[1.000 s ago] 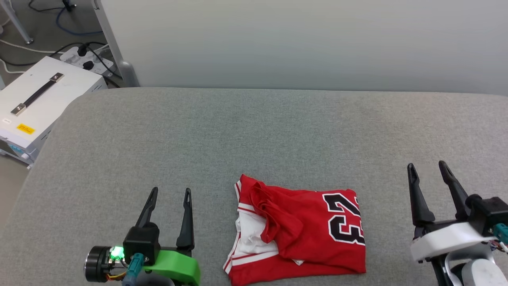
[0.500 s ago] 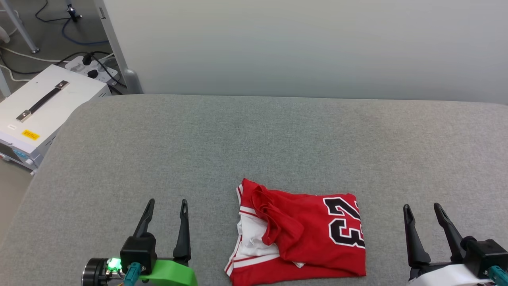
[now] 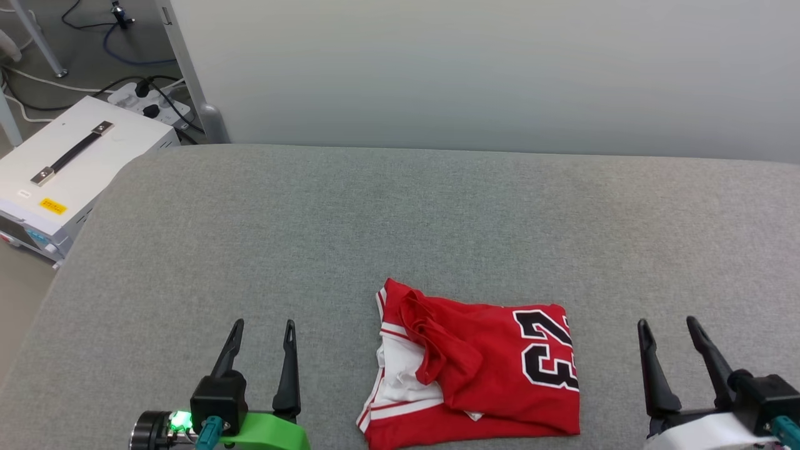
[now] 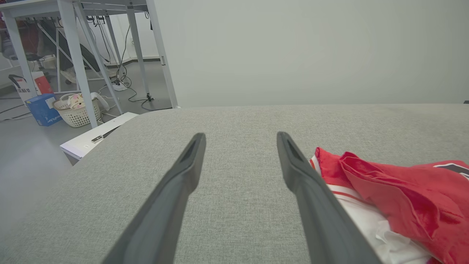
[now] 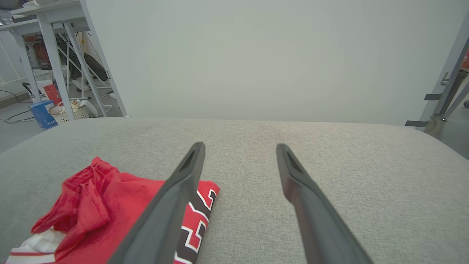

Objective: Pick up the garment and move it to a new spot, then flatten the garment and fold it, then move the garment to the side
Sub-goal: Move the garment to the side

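– Both spread wide, nothing held: left gripper (image 3: 263, 325), right gripper (image 3: 667, 322). Where's the red jersey (image 3: 494, 375)?
– Rumpled on grey pad (image 3: 375, 219) btwn them, near front edge. Light, limp, prob slick; I'd pinch its outer edges, not the loose top fold.

The right gripper (image 3: 666, 320) has pulled back toward the robot. The left gripper (image 3: 264, 322) came back a little too. The head camera shifted slightly.

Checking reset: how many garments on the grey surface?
1. The garment, a red jersey, lies rumpled on the grey surface near the robot, between the left hand and right hand. Its folds could hide something smaller.
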Controlling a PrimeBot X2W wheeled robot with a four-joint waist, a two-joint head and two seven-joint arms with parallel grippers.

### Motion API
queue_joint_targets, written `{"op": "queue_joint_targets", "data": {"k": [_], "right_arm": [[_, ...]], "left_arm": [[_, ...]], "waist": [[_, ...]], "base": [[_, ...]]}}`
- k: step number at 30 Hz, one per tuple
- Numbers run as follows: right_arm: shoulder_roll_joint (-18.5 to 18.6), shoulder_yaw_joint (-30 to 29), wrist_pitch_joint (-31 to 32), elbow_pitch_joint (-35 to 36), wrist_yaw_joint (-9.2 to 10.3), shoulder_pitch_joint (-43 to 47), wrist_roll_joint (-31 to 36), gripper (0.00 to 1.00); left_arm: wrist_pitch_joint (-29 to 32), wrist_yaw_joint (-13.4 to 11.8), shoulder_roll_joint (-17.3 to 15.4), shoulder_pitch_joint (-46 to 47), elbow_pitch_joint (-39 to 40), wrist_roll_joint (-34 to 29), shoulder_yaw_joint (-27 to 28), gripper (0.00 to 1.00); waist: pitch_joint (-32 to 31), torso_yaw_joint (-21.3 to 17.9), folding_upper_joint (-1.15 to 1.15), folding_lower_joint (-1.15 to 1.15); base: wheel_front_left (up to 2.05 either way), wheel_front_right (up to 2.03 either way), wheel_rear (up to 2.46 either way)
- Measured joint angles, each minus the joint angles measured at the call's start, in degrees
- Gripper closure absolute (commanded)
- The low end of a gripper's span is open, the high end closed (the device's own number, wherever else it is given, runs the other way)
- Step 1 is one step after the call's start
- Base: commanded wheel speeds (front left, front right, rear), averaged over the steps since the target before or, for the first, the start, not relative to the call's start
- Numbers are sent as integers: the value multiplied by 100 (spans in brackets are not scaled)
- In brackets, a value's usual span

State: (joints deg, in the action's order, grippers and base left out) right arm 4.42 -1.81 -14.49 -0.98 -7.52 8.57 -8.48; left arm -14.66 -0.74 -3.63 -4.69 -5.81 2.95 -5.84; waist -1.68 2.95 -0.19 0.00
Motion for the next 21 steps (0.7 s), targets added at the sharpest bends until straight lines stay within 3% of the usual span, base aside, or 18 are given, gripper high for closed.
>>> {"op": "queue_joint_targets", "data": {"k": [5,12,14,15,21], "right_arm": [[294,-56,-1,170,0,-532,0,0],[1190,315,546,311,0,-1753,-121,0],[1472,636,1033,310,0,-2085,-250,0],[1896,1172,1882,226,0,-2427,-673,0],[2488,2051,3598,12,-1,-2634,-1630,0]], "left_arm": [[0,11,2,10,-24,0,-13,0],[0,49,5,130,-30,-1,-58,0],[0,51,7,187,-25,-2,-64,0],[0,56,9,259,-23,-2,-69,0],[0,56,18,374,-21,-1,-90,0]], "waist": [[80,32,0,0],[270,111,0,0],[339,137,0,0],[437,177,0,0],[624,247,0,0]], "base": [[0,0,0],[0,0,0],[0,0,0],[0,0,0],[0,0,0]]}}
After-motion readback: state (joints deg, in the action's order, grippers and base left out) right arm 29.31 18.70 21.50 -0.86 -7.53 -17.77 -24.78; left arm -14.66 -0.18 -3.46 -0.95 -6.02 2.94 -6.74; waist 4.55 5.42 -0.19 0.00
